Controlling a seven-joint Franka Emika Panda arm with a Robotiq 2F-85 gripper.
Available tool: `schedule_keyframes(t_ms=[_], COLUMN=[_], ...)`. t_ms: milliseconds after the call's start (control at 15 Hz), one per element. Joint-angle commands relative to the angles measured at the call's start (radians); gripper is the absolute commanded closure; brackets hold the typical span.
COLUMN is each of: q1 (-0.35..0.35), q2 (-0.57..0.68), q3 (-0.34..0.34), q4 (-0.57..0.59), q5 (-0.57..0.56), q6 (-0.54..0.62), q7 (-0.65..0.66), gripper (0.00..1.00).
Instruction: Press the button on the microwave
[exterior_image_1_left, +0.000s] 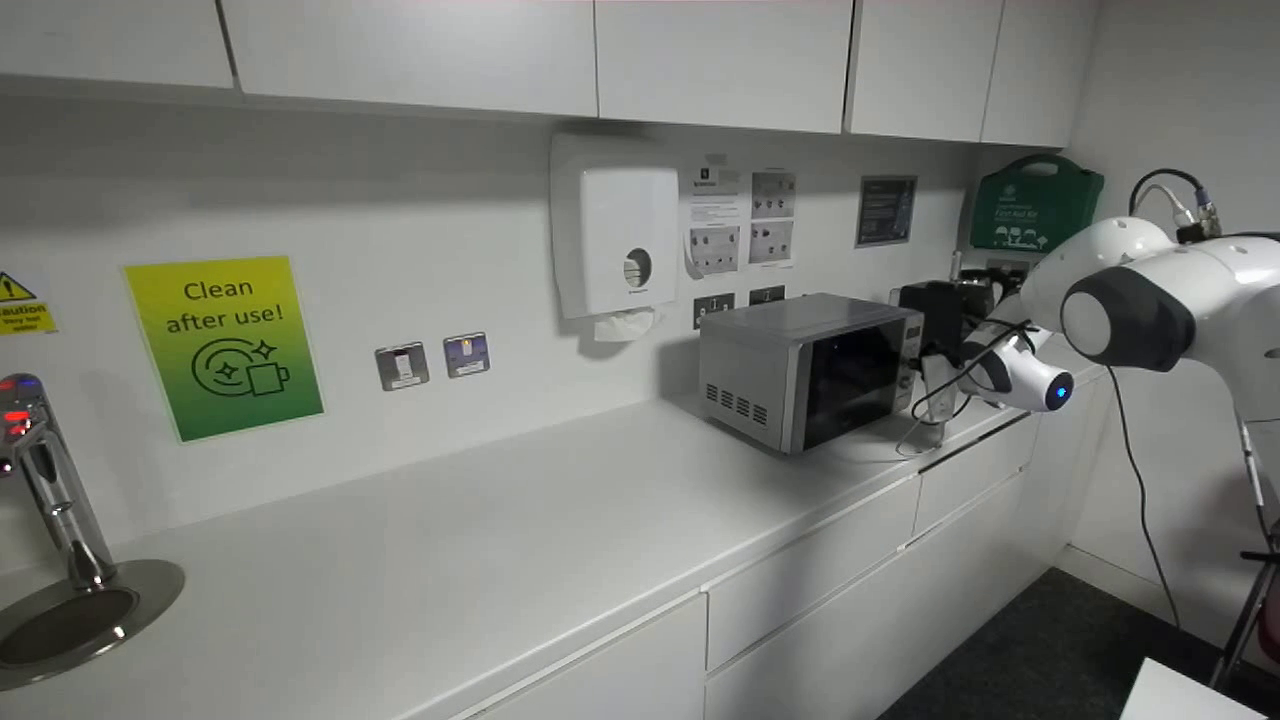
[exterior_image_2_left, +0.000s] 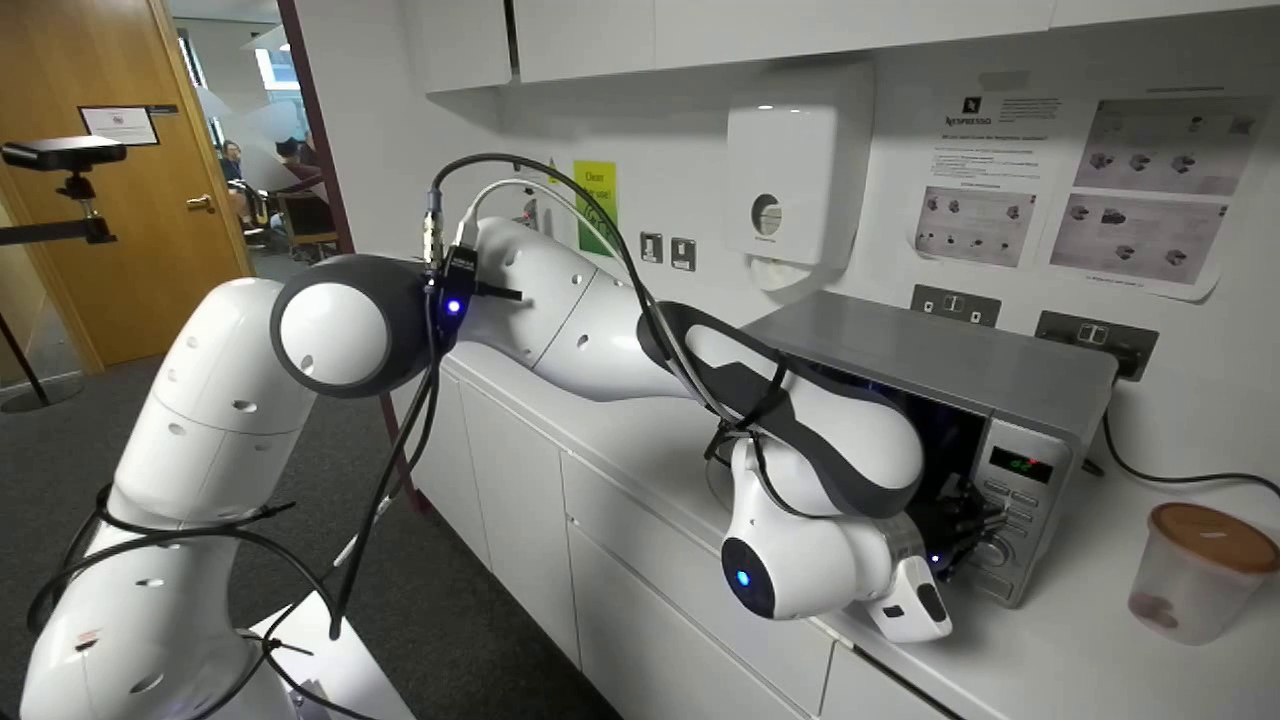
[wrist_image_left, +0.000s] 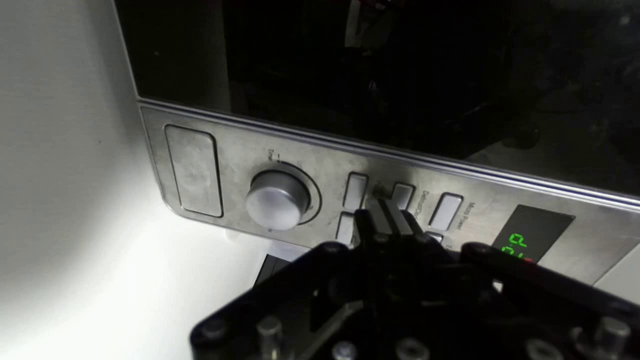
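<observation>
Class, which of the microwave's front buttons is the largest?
The bottom button, below the knob; the other visible buttons, between knob and display, are much smaller.

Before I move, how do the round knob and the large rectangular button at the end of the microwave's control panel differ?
The knob is round; the large button is rectangular. The knob stands out from the panel, while the button looks nearly flush. In the wrist view, the knob is nearer the gripper than the button. Both are silver-grey.
</observation>
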Motion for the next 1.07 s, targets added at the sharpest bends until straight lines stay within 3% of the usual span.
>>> schedule_keyframes(t_ms=[0,333,667,867,1000], q1=[0.008,0.003,-0.034,-0.047,-0.035], q2=[-0.007,-0.046,-0.227,-0.340,-0.416], q3=[-0.004,-0.014,-0.049,-0.085,-0.103], q4=[-0.002,-0.061,-0.293,-0.414,-0.479], q5=[0.034,-0.027,-0.153,-0.348,-0.514], q6=[-0.051,-0.043,-0.279,-0.317,-0.206], q7=[-0.053,-0.081,-0.162,-0.174,-0.154], gripper=[1.00,1.00,1.00,1.00,1.00])
